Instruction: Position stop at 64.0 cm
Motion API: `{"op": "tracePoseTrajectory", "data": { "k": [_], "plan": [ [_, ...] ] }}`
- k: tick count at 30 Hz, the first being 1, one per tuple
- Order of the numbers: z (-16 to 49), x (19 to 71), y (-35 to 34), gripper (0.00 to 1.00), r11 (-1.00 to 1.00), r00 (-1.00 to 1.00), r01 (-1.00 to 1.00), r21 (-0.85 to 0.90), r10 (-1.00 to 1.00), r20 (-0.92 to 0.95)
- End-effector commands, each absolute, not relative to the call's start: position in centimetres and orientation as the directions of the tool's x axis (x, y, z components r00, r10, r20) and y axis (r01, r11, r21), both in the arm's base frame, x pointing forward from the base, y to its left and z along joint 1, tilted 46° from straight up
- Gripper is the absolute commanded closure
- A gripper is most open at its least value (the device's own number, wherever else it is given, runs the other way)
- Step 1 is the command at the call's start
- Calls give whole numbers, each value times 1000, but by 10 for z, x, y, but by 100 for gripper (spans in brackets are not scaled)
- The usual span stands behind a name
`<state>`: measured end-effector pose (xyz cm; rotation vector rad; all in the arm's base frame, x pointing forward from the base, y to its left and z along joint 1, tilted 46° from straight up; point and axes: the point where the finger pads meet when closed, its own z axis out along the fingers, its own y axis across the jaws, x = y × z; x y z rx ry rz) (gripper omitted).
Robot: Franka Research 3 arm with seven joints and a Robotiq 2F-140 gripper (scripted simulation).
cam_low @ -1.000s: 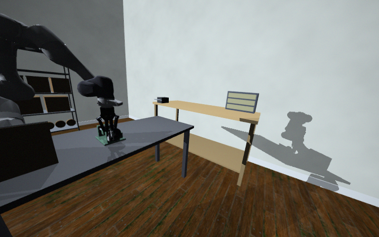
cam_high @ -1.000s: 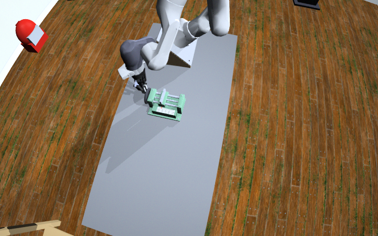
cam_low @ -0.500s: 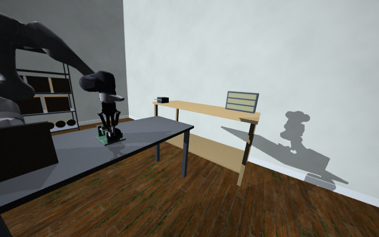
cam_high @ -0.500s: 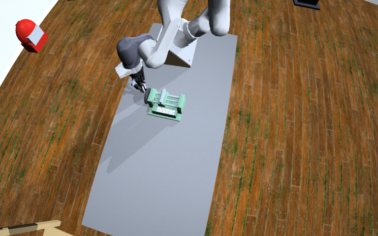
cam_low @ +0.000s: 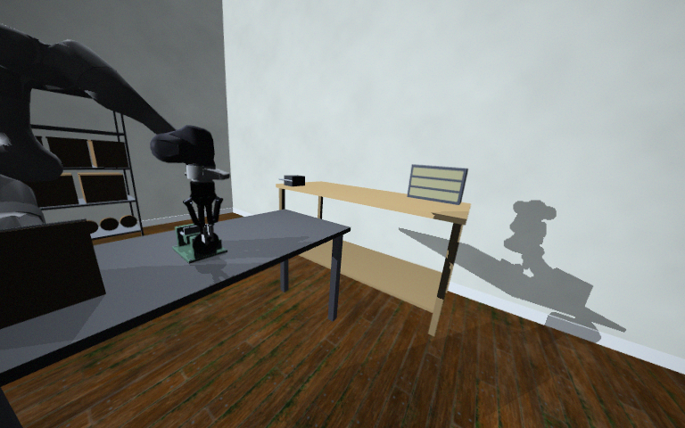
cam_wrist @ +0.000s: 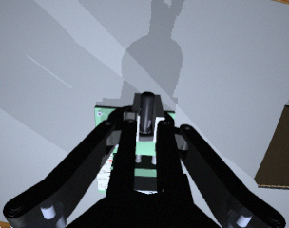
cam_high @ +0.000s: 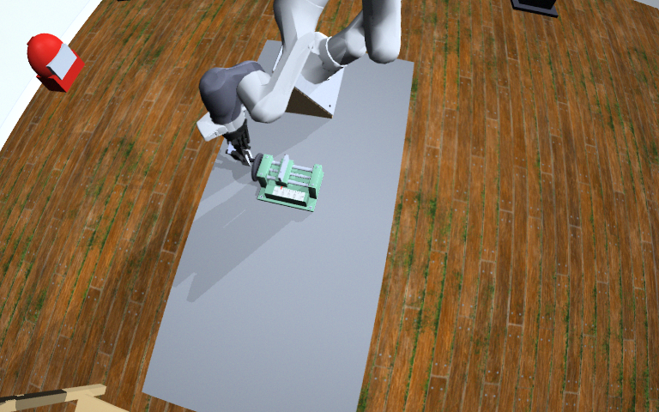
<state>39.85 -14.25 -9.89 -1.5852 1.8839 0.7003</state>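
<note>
The green stop fixture (cam_high: 316, 181) (cam_low: 183, 251) (cam_wrist: 101, 120) stands on the grey table (cam_high: 281, 305) (cam_low: 139, 281). Its dark handwheel (cam_high: 256, 167) (cam_low: 207, 249) is on its left end in the top view. The grey sliding stop (cam_high: 284, 170) sits on the rods, nearer the handwheel end. A red pointer (cam_high: 281, 187) is over the left part of the white scale (cam_high: 292, 195) (cam_wrist: 103, 180); its numbers are too small to read. My gripper (cam_high: 248, 157) (cam_low: 207, 233) (cam_wrist: 146, 104) is shut on the handwheel's black crank handle (cam_wrist: 146, 106), near the top of the wheel. The fingers hide part of the wheel in the wrist view.
A brown and white wedge-shaped box (cam_high: 307, 106) (cam_low: 28, 275) (cam_wrist: 279, 157) stands on the table near the arm's base. A wooden workbench (cam_low: 378, 196) is beyond the table by the wall. A red object (cam_high: 45, 53) is at the upper left, away from the table.
</note>
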Motion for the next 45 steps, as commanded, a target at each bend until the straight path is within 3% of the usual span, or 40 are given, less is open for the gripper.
{"op": "tracePoseTrajectory", "data": {
  "k": [1,45],
  "plan": [
    [-100,405,-144,96,167,-138,-985,29,-687,-713],
    [-112,434,-137,96,167,-138,-985,29,-687,-713]
  ]
}}
